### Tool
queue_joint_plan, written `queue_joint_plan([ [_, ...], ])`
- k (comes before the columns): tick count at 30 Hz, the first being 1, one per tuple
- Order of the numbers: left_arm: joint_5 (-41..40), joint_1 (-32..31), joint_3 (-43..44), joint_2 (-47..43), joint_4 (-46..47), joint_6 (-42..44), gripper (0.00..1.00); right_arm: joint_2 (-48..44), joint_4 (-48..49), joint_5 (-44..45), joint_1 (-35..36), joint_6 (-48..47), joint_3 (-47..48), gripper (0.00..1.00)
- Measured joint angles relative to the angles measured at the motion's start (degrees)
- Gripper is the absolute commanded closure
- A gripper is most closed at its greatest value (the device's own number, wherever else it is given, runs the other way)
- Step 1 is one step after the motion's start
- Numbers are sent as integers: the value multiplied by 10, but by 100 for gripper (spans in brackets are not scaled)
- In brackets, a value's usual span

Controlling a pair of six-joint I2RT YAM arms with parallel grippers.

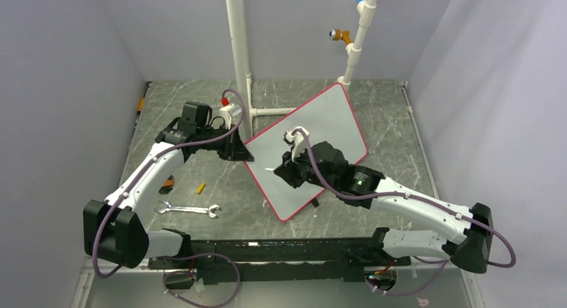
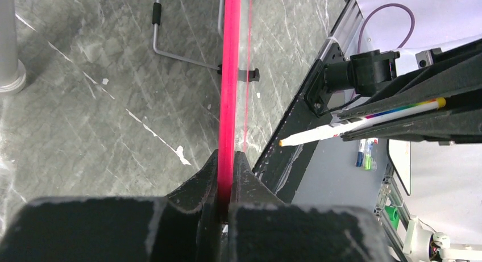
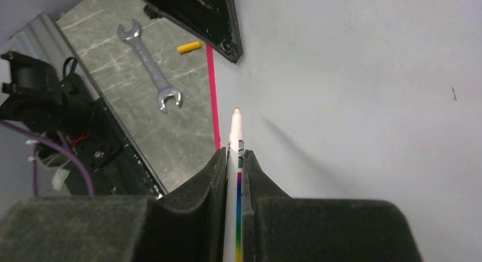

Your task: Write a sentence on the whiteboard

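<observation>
Count: one whiteboard [image 1: 327, 114], propped aslant mid-counter toward the far edge; one marker [image 3: 235, 128]; one wrench [image 1: 189, 209] and one yellow cap [image 1: 200, 187] toward the near-left corner. Your left gripper [image 2: 226, 159] is clamped on the board's red frame, and your right gripper [image 3: 234, 154] is closed around the marker. The board looks light, stiff and slick, so it will likely skid: hold it by the frame edge and press lightly.

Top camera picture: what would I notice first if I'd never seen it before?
Probably the big whiteboard with its red-pink frame, set at an angle mid-table, its left edge clamped in the left pincer. Next, the right pincer over the board, gripping a white marker with a rainbow stripe; no writing shows yet. A silver wrench lies on the table at the near left.
</observation>
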Motion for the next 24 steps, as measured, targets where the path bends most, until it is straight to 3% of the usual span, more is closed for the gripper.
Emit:
queue_joint_plan([
  [10, -6, -2, -2, -2, 1, -10, 100, 50, 43, 97, 26, -23, 22, 100],
  [24, -9, -3, -3, -5, 2, -12, 100, 81, 60, 120, 32, -36, 37, 100],
])
